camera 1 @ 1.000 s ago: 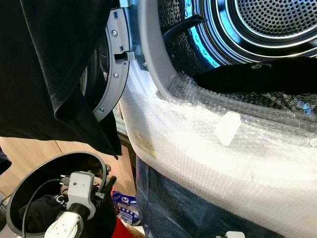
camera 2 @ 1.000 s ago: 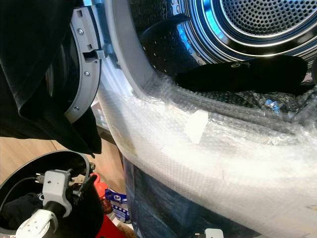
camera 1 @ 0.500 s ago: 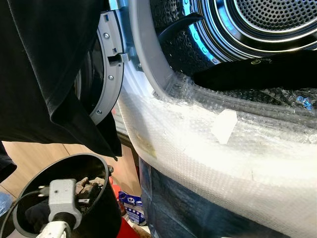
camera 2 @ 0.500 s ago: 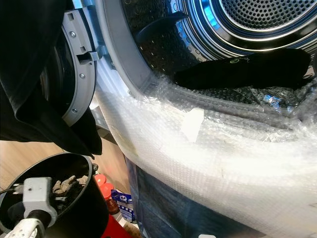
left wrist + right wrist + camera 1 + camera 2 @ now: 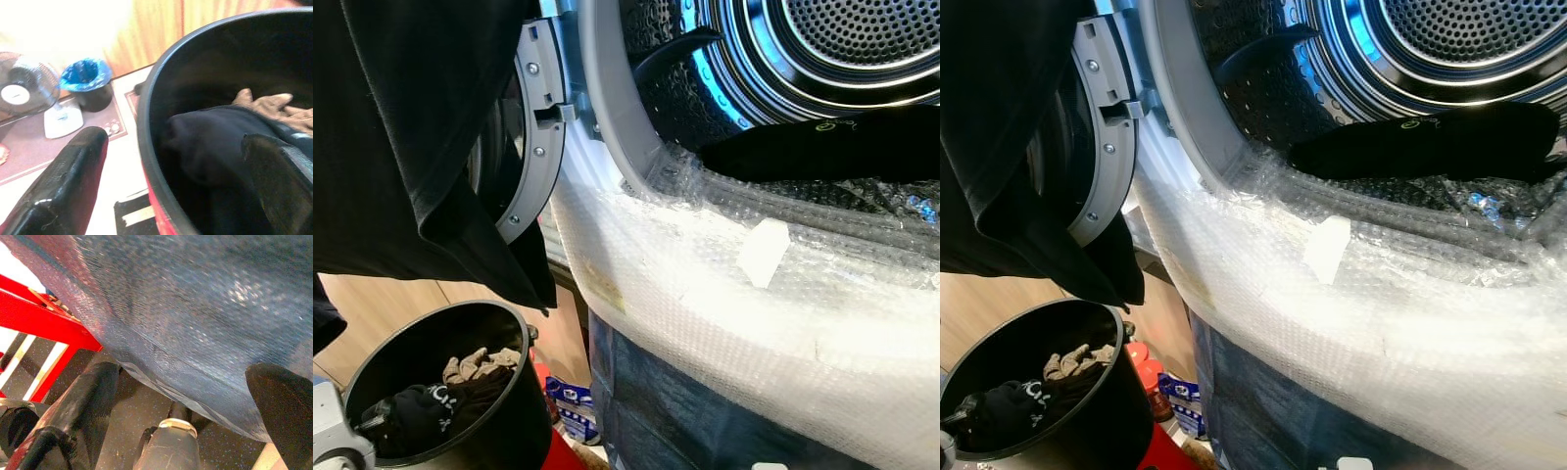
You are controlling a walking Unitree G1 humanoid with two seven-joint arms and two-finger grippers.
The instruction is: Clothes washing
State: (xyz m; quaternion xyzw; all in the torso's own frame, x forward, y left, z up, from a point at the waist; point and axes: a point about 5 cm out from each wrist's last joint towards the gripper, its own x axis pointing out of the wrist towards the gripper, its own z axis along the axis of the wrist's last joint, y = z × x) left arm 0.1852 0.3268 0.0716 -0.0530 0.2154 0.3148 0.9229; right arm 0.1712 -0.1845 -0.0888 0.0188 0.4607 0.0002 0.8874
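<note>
The washing machine's drum [image 5: 842, 49] stands open, its door [image 5: 530, 147] swung to the left. A black garment [image 5: 822, 147] lies across the drum's mouth. Another black cloth [image 5: 401, 127] hangs at the upper left, in front of the door. Below it a black bucket [image 5: 514, 323] holds a black garment [image 5: 421, 416] and tan gloves [image 5: 475, 365]. My left gripper [image 5: 171, 196] is open at the bucket's rim [image 5: 146, 127], one finger [image 5: 63, 186] outside and one finger [image 5: 279, 181] inside above the clothes. My right gripper [image 5: 185, 374] is open, low against the machine's blue-wrapped front [image 5: 205, 308].
Bubble wrap [image 5: 754, 294] covers the machine's front lip, with a white tag [image 5: 764, 252] on it. A blue packet [image 5: 570, 406] and red bottles [image 5: 1141, 377] sit beside the bucket. A red frame [image 5: 44, 318] stands beside the machine. A fan [image 5: 24, 93] and a blue-lined bin [image 5: 85, 78] stand on the floor.
My left arm, which was over the bucket's middle, has moved toward the lower left corner of the eye views, uncovering the clothes in the bucket. The camera has swayed slightly.
</note>
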